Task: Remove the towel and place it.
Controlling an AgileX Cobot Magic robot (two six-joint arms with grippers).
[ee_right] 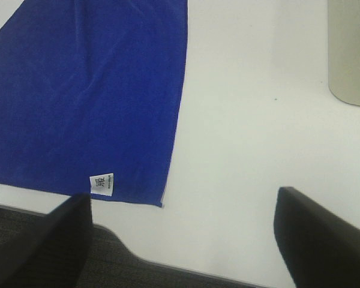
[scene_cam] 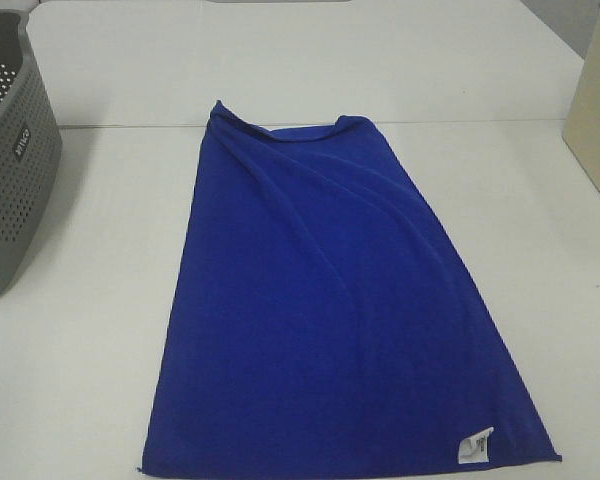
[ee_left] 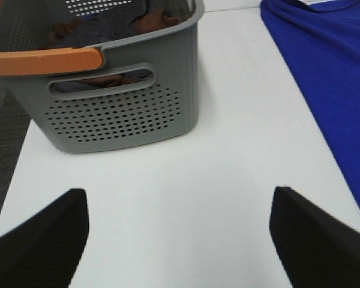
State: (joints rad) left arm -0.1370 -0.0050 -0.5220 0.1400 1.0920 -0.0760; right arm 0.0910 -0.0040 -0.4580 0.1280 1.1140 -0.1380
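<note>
The towel [scene_cam: 330, 310] lies spread flat on the white table [scene_cam: 80, 300], beside the grey basket [scene_cam: 10, 170]. My left gripper [ee_left: 179, 240] and right gripper [ee_right: 183, 240] hover spread, empty. I judge placement finished; next, retreat.

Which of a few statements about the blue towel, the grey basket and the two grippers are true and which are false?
1. The towel lies spread flat on the white table. True.
2. The towel's white tag sits at the corner nearest the basket. False: it is at the near corner on the side away from the basket.
3. The basket is empty. False: the left wrist view shows dark cloth inside it.
4. The basket has an orange handle. True.
5. The right gripper is shut on the towel. False: it is open and holds nothing.
</note>
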